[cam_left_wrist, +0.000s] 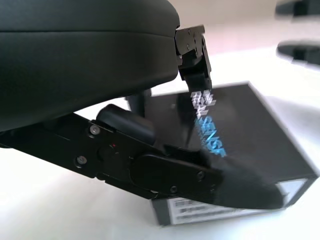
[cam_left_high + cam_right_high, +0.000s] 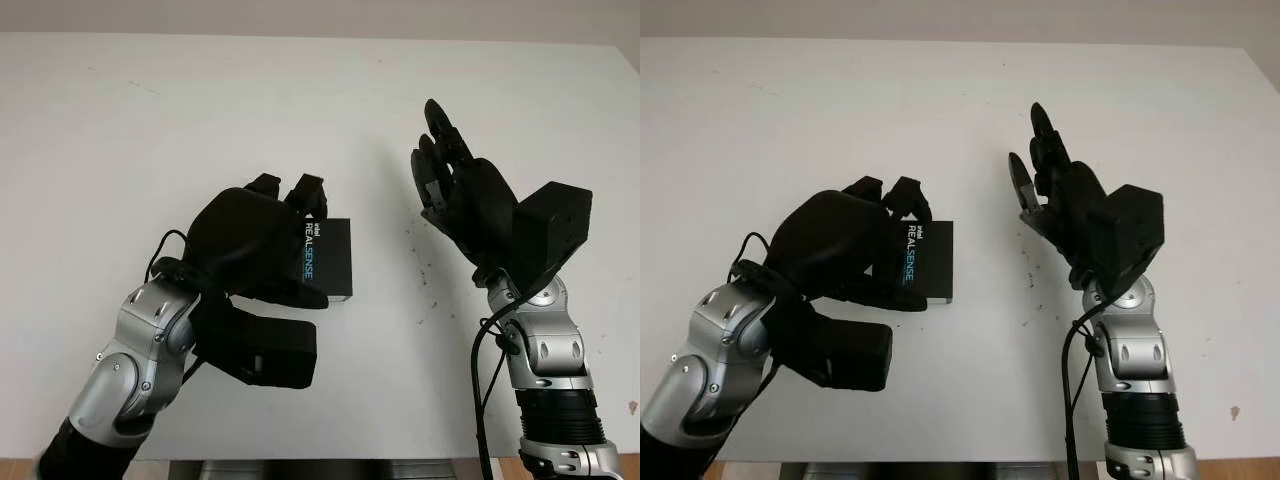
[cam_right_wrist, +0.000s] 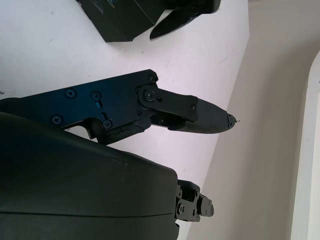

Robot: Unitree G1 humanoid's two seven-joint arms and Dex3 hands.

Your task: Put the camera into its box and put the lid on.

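Black rectangular cardboard box (image 2: 326, 258) with white and blue lettering on its lid: at centre of the head views, slightly left, flat on the white table (image 2: 150, 130). Left hand (image 2: 262, 245): at centre-left of the frame, draped over the left portion of the box, two fingertips (image 2: 306, 192) past the far edge, thumb along the near side; fingers now opening at the box, seen close in the left wrist view, where the thumb (image 1: 220, 182) crosses the printed near face and a finger (image 1: 195, 55) bears on the top. Right hand (image 2: 462, 190): right of centre in the frame, raised above the table, well apart from the box, open, nothing held. Lid apparently seated already, no seam gap discernible; contents not visible, so camera placement unconfirmed. Handling assessment: rigid, light-to-moderate in weight, smooth printed surfaces, likely somewhat slippery under hard fingers. Recommended hold: opposing pressure across the two long side walls, below the lid edge, not on the lid alone, to avoid lifting the lid off the base. Moderate squeeze only; thin card walls probably prone to denting.
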